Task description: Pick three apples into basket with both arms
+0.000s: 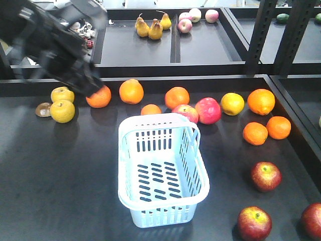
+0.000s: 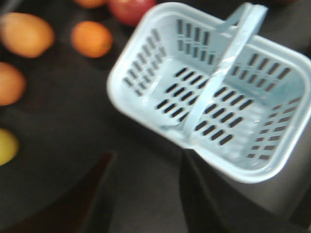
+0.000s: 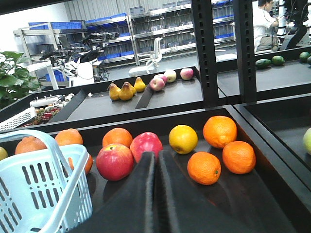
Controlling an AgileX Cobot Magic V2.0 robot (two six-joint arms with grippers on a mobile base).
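Three dark red apples lie at the front right of the table: one (image 1: 266, 175), one (image 1: 254, 223) and one at the edge (image 1: 313, 221). The pale blue basket (image 1: 122, 165) stands empty in the middle. My left gripper (image 1: 94, 86) hangs blurred at the back left, over an orange. In the left wrist view the left gripper (image 2: 148, 156) is open and empty, with the basket (image 2: 146, 63) ahead to the right. My right gripper (image 3: 155, 154) is shut on nothing and points at two brighter red apples; the basket (image 3: 29, 194) is at its left. The dark red apples are out of both wrist views.
Two brighter red apples (image 1: 208, 110) (image 1: 185, 113) lie just behind the basket among several oranges (image 1: 131, 91). Yellow apples (image 1: 62, 110) sit at the left. A raised black edge (image 1: 291, 125) bounds the table on the right. A back shelf holds pears and pale apples (image 1: 185, 25).
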